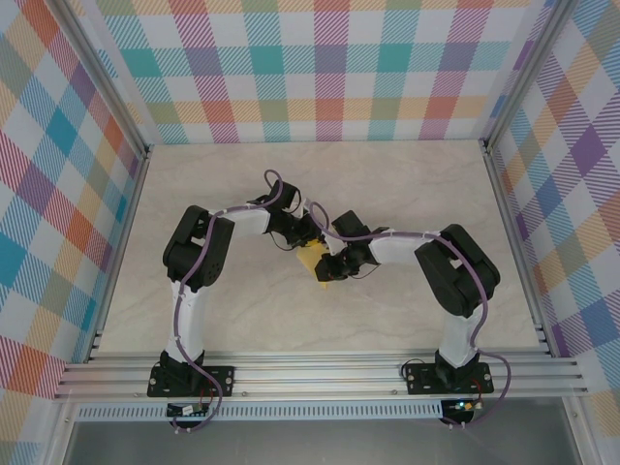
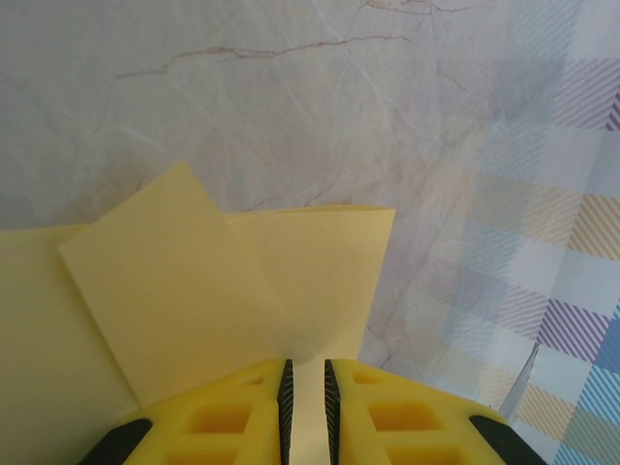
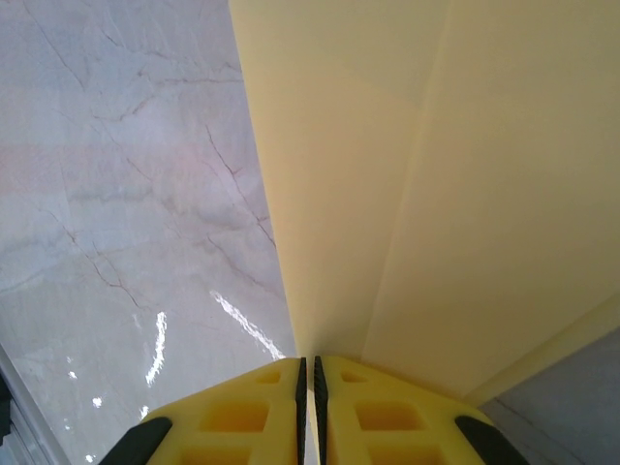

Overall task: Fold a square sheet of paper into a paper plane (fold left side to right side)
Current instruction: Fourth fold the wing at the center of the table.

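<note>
**A:** What have the grippers got, closest in?

**B:** The left pincer (image 2: 305, 373) is partly open at the near edge of the square sheet of paper (image 2: 310, 271), and the paper runs into the thin slit between its jaws. The right pincer (image 3: 307, 368) is clamped tight on a layered edge, with a long crease running away from it.

**A:** And where's the sheet?

**B:** Mid-counter, between the two wrists, partly folded. One flap (image 2: 165, 281) lies slanted over the layer beneath. I can't tell whether it rests flat.

**A:** How should this fold go?

**B:** My view is that one pincer should anchor while the other carries the left side across low. Match the edges before pressing. Paper this thin would likely buckle or tear if both pull apart.

**A:** And further out?

**B:** The counter (image 2: 291, 97) is pale, veined like marble and glossy, so probably slippery. Pastel plaid walls (image 1: 329, 68) close in three sides.
</note>
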Tool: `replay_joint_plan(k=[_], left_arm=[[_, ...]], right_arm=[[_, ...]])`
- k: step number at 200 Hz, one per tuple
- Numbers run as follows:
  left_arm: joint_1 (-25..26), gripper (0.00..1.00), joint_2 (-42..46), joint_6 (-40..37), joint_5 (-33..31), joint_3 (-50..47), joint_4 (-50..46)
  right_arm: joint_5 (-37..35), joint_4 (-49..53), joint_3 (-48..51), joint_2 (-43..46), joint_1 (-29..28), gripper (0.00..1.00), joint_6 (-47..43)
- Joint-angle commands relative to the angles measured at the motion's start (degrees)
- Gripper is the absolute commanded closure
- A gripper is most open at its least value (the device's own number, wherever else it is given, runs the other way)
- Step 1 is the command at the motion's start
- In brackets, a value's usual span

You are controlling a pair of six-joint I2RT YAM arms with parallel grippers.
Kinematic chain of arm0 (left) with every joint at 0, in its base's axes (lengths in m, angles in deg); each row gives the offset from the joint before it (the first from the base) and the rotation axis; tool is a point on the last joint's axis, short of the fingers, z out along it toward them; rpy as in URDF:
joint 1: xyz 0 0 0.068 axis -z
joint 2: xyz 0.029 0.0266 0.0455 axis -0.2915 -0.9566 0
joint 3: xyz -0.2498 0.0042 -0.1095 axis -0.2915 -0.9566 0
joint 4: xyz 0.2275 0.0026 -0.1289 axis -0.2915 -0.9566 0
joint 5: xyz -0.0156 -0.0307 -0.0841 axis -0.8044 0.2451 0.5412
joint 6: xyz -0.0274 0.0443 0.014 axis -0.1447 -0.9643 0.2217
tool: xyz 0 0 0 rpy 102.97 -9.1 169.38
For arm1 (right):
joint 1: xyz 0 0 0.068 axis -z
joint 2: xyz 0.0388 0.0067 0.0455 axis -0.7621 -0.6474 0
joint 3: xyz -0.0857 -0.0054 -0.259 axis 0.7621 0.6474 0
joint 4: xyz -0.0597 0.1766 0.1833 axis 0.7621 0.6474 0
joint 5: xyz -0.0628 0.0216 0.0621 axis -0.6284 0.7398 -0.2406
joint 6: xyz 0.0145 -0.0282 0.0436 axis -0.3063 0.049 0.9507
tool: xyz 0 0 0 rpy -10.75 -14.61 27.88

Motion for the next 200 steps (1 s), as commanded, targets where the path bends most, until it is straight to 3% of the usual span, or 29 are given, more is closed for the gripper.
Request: replay_joint_plan(k=[1, 166, 200], left_arm=[[-0.6, 0.82, -3.2, 0.2, -4.8, -1.8, -3.5], [-0.6, 0.82, -3.0, 0.0, -4.3, -1.7, -3.5], [-0.7, 0.80, -1.7, 0.1, -1.6, 0.3, -3.9]], right_arm=[[2.5, 13.6, 3.0, -0.3, -2.3, 0.88, -1.9], [5.6, 19.5, 5.2, 1.7, -3.5, 0.88, -4.4], [6.0, 17.1, 6.1, 7.9, -2.1, 0.87, -2.9]])
